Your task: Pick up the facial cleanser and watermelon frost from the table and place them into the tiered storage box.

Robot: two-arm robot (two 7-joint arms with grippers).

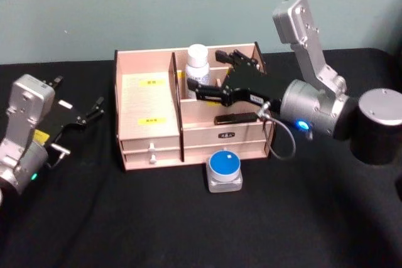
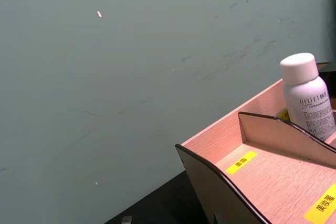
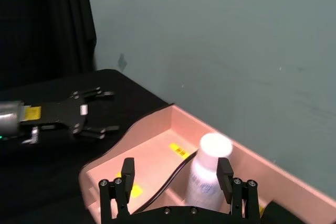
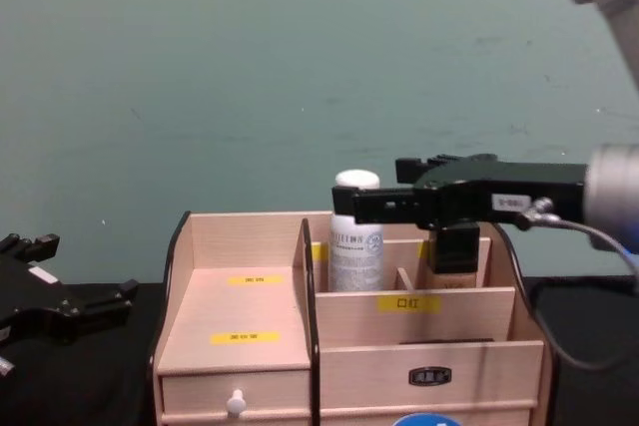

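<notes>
Your right gripper [image 3: 176, 170] is extended over the right half of the tiered storage box [image 1: 147, 142], above its stepped compartments, with its two fingers [image 3: 127, 170] set well apart and clamped on nothing. The facial cleanser [image 1: 197, 62], a white bottle with a white cap, stands upright in the rear compartment just right of the tall central divider. From the right wrist view it sits ahead of the spread fingers and roughly between their lines; whether either finger touches it cannot be determined. The watermelon frost [image 1: 225, 166], a small grey container with a round blue top, rests on the black table [image 1: 188, 230] just in front of the box, below its right-hand section and apart from both grippers. Your left gripper [image 3: 109, 111] is low over the table, left of the box and apart from it, fingers spread and empty. The small white-knobbed drawer [image 1: 151, 157] is closed.
</notes>
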